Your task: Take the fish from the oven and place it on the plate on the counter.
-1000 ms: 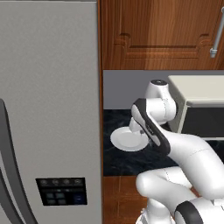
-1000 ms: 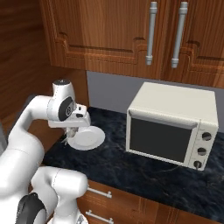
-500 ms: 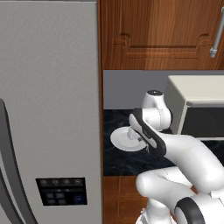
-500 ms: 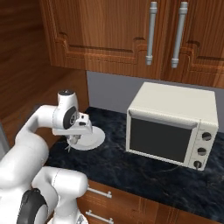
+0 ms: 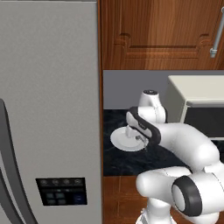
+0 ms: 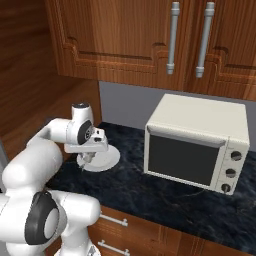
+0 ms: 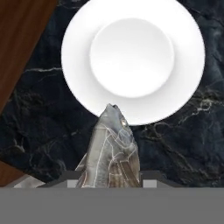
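Above white plate (image 7: 133, 59) on black counter (image 7: 183, 144), gripper (image 7: 109, 177) pinching grey fish (image 7: 110, 151)

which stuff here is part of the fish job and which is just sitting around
Part of the job:
- fish, gripped in the hand
- white plate
- black counter
- toaster oven

Just there:
- fridge
- wall cabinets

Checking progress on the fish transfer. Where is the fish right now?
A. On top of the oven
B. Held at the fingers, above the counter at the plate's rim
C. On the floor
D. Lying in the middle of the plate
B: the hand view shows the fish rising from the fingers, its head just overlapping the rim of the plate, whose middle is bare, with the counter below.
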